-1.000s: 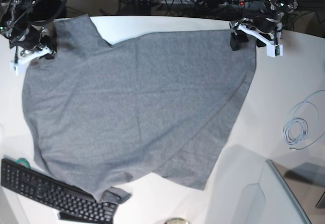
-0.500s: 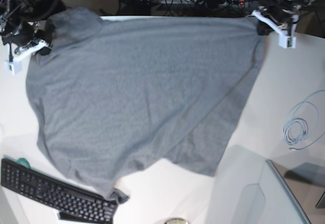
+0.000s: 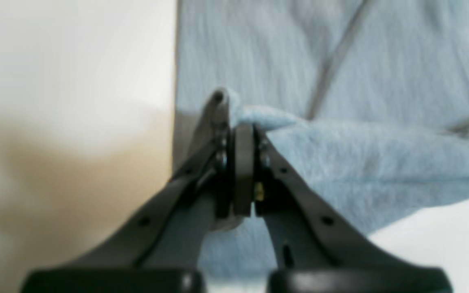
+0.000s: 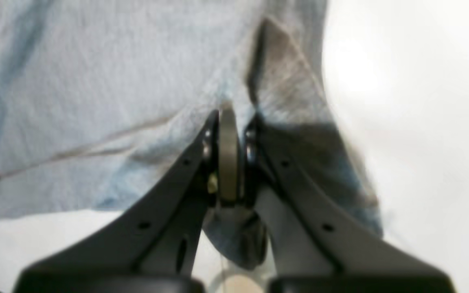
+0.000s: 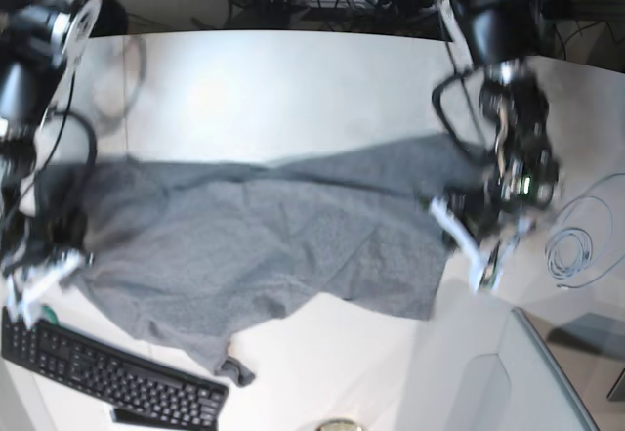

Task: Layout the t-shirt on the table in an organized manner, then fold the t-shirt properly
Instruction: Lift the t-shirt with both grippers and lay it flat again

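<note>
1. Left end effector (image 3: 238, 134) is pinching the grey t-shirt (image 5: 264, 245) edge, jaws closed.
2. Right end effector (image 4: 228, 130) is clamping the opposite edge.
3. T-shirt is lying rumpled across the white bench (image 5: 283, 89), beside a black keyboard (image 5: 98, 372).

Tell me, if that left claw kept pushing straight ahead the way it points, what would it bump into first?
Probably just more of the t-shirt. The left gripper is shut on a fold of it, and grey cloth fills the view ahead; depth is unclear in the blur.

One t-shirt (image 5: 264, 245), one keyboard (image 5: 98, 367), two tools (image 3: 234, 134)
</note>
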`<state>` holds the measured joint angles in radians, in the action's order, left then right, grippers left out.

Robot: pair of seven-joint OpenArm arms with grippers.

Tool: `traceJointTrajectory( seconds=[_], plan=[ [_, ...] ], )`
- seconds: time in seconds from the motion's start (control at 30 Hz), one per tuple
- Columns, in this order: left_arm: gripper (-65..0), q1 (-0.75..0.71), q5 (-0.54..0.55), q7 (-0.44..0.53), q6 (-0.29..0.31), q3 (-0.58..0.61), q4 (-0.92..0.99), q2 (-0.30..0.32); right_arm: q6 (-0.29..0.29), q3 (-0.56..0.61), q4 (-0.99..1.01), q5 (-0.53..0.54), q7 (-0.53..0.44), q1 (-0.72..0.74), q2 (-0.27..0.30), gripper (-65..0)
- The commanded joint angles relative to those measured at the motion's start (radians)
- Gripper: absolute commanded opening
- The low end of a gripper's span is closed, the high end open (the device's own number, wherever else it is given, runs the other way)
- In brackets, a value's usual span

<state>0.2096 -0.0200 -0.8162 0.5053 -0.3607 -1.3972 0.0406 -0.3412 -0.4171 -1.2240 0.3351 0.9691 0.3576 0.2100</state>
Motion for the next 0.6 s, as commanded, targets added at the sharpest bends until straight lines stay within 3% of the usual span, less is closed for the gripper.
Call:
traceJointTrajectory(
  seconds=[0.0, 0.2, 0.3, 0.43, 0.57],
  plan=[
    [-65.0, 0.115, -0.004, 0.039, -0.003, 0.019, 0.011, 0.009, -0.005, 0.025, -0.001, 0.02, -0.058, 0.097, 0.044, -65.0],
    [-65.0, 0.583, -0.05, 0.036, -0.003, 0.058, 0.177, 0.006, -0.009, 0.156, -0.02, 0.02, -0.161, 0.377, 0.167, -65.0],
    [-65.0, 0.718, -0.048, 0.034, -0.003, 0.048, 0.138, 0.003, -0.065, 0.165, -0.133, 0.02, -0.178, 0.436, 0.208, -65.0],
    [-65.0, 0.695, -0.045, -0.05, -0.003, 0.044, -0.093, 0.003, -0.081, 0.156, -0.376, 0.02, -0.101, 0.389, 0.239, -65.0],
    [-65.0, 0.462, 0.048, -0.162, 0.003, -0.027, -0.431, 0.008, -0.083, 0.048, -0.689, 0.02, -0.06, 0.12, 0.227, -65.0]
  ],
)
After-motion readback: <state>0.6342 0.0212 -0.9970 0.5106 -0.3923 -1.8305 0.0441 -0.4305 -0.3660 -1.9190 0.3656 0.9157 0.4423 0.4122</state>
